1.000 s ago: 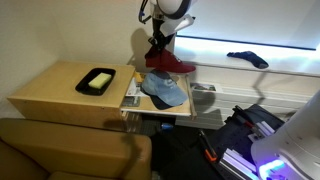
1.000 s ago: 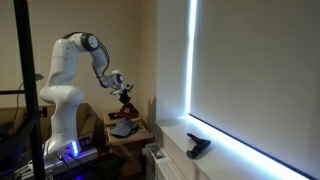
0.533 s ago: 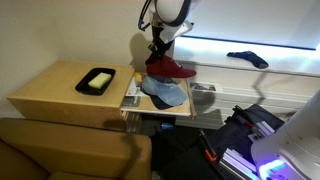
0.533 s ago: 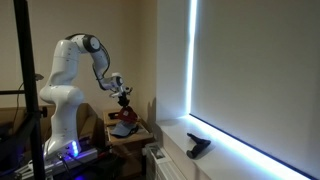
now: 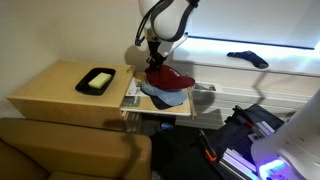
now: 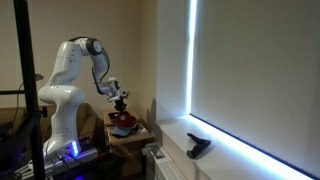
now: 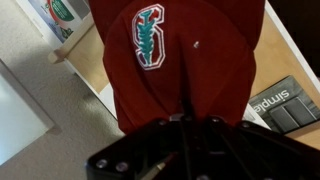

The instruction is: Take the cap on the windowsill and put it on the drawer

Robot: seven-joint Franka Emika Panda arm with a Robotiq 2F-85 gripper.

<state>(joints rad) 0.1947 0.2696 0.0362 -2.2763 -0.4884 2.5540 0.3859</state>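
Your tool is pinched shut on the red cap and holds it by its edge. The wrist view shows the cap with a white letter and a green tree on it. The red cap is down low over the drawer, right above the blue cap that lies there, and you cannot tell if the two caps touch. A dark sock lies on the windowsill, well apart.

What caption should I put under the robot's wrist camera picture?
The robot's claw grips a dark red cap with a tree logo over the wooden drawer.
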